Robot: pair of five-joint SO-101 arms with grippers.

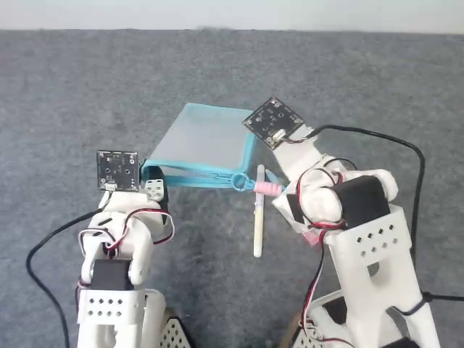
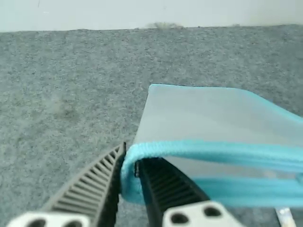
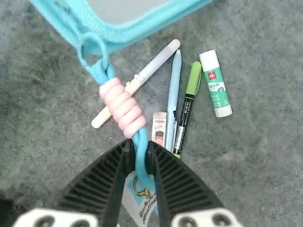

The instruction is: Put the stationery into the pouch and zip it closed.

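Observation:
A translucent pouch (image 1: 206, 141) with turquoise zip edging lies mid-table. My left gripper (image 2: 129, 158) is shut on the pouch's (image 2: 213, 118) near left corner at the zip edge (image 2: 199, 151). My right gripper (image 3: 138, 146) is shut on the turquoise zip pull strap (image 3: 141, 168), just below its pink coil (image 3: 120, 106). Beside the pouch (image 3: 123, 14) on the mat lie a white pen (image 3: 137, 82), a blue pen (image 3: 173, 94), a green marker (image 3: 188, 104), a glue stick (image 3: 215, 82) and a small eraser (image 3: 159, 127). From above, the white pen (image 1: 258, 217) lies beside the right gripper (image 1: 279, 192).
Everything rests on a grey felt mat (image 1: 87, 94), with open mat behind and to the left of the pouch. A pale wall runs along the mat's far edge (image 2: 151, 14). Cables (image 1: 406, 152) trail from both wrist cameras.

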